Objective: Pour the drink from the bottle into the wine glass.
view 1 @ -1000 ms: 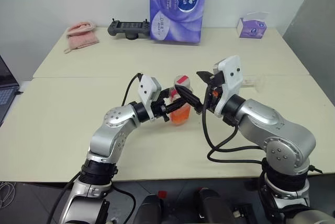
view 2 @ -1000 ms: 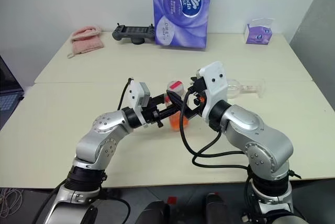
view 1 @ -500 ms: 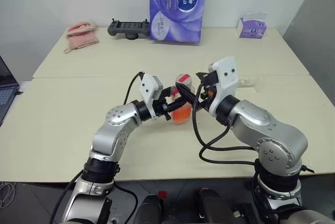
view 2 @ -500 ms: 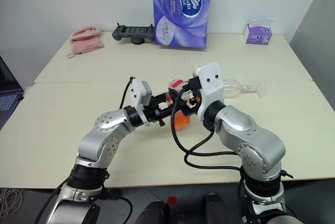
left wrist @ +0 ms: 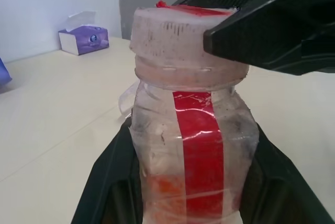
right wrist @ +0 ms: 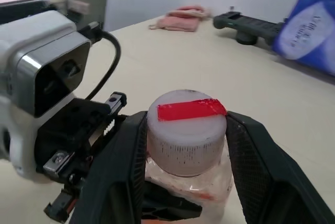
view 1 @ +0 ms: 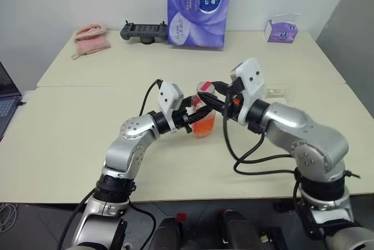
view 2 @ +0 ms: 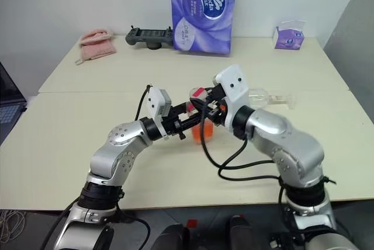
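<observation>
Cream tabletop (view 1: pixel 70 139) against a white wall, purple "Vinda" tissue pack (view 1: pixel 197 6) far behind the grippers.
Left gripper (view 1: pixel 196 115) clamps the red-striped bottle (view 1: pixel 204 122); right gripper (right wrist: pixel 186 145) closes narrowly around its cap (right wrist: pixel 186 129); wine glass (view 2: pixel 269 98) lies beyond.

Robot arms of rounded silver-grey segments joined by black rings. Each wrist carries a white, box-shaped camera housing. Black cables loop from wrist to forearm. The left gripper (view 1: pixel 196 112) and right gripper (view 1: pixel 209 93) each have two black, wedge-shaped fingers.
</observation>
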### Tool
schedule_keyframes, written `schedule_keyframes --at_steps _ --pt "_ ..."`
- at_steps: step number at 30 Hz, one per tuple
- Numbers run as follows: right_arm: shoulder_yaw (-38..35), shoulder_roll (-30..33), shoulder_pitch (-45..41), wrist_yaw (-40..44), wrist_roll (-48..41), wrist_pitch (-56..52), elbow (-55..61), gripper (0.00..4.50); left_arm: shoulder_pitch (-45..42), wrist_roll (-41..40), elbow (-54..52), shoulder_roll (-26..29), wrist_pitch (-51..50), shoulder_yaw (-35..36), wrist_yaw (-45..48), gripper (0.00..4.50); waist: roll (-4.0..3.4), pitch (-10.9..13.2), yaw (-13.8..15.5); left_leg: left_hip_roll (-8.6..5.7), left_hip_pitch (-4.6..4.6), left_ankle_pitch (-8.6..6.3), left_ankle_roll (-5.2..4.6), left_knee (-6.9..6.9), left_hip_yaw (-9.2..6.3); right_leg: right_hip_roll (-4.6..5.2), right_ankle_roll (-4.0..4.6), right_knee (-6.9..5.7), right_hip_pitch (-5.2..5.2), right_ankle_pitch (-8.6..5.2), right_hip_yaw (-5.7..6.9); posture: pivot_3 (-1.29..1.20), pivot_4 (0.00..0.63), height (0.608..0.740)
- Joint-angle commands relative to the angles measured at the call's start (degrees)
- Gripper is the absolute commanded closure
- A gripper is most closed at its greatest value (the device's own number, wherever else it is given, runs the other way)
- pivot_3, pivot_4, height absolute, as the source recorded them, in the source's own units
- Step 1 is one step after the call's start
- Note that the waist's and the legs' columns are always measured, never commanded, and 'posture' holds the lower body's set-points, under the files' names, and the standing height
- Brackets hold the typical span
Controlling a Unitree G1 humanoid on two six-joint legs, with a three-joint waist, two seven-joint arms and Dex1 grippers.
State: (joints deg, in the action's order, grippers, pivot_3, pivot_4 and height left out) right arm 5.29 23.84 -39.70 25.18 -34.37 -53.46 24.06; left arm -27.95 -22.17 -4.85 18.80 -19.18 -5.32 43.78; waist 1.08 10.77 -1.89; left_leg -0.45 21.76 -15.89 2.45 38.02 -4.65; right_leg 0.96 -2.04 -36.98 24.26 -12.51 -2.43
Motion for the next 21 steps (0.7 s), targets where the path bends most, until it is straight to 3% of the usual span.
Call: schedule_keyframes --at_steps 1,3,5,11,18,21 --pt "-4.0 7.0 -5.2 24.4 -4.3 9.1 -11.5 2.64 -1.1 -0.5 -2.5 0.0 1.7 0.6 0.8 2.76 -0.01 0.0 0.0 -0.02 -0.01 0.00 0.00 0.01 0.00 -0.01 0.00 0.01 -0.01 0.00 0.01 0.00 0.150 0.740" --pt "0.0 11.5 -7.5 40.3 -4.8 12.7 -16.7 2.64 -1.2 -0.5 -2.7 0.0 1.6 0.6 0.8 2.76 0.00 0.0 0.1 0.00 -0.02 0.00 -0.01 -0.01 -0.01 -0.01 0.00 0.02 -0.05 0.00 0.04 0.00 0.150 0.740" --pt "2.8 13.5 -9.8 49.3 -3.2 16.1 -21.3 2.64 -1.2 -0.6 -3.0 0.1 1.5 0.7 0.7 2.76 0.00 0.0 0.1 -0.02 0.00 -0.01 -0.03 -0.03 0.00 0.01 0.00 0.05 -0.05 0.00 0.02 0.00 0.150 0.740" --pt "4.7 9.9 -19.7 55.9 3.6 23.9 -38.4 2.64 -0.5 -0.8 -4.2 0.8 1.5 1.2 0.1 2.76 -0.02 0.0 -0.8 0.08 -0.15 -0.02 -0.04 -0.05 0.03 -0.05 0.01 -0.12 -0.02 0.01 -0.01 0.00 0.150 0.740" --pt "1.8 9.5 -21.4 57.6 3.6 24.2 -40.2 0.19 -0.3 -0.6 -4.2 0.8 1.6 1.2 -0.3 2.77 -0.02 0.0 -0.2 0.02 0.00 -0.01 -0.03 -0.03 -0.04 0.15 0.01 -0.05 0.01 0.02 0.01 0.00 0.150 0.740" --pt "0.9 9.6 -20.6 56.3 3.4 23.3 -38.2 0.00 -0.5 -0.6 -3.8 0.7 1.7 1.0 -0.2 2.77 -0.02 0.0 0.1 0.02 0.04 -0.01 -0.02 -0.03 -0.04 0.22 -0.02 -0.01 0.03 0.03 0.01 0.00 0.150 0.740"
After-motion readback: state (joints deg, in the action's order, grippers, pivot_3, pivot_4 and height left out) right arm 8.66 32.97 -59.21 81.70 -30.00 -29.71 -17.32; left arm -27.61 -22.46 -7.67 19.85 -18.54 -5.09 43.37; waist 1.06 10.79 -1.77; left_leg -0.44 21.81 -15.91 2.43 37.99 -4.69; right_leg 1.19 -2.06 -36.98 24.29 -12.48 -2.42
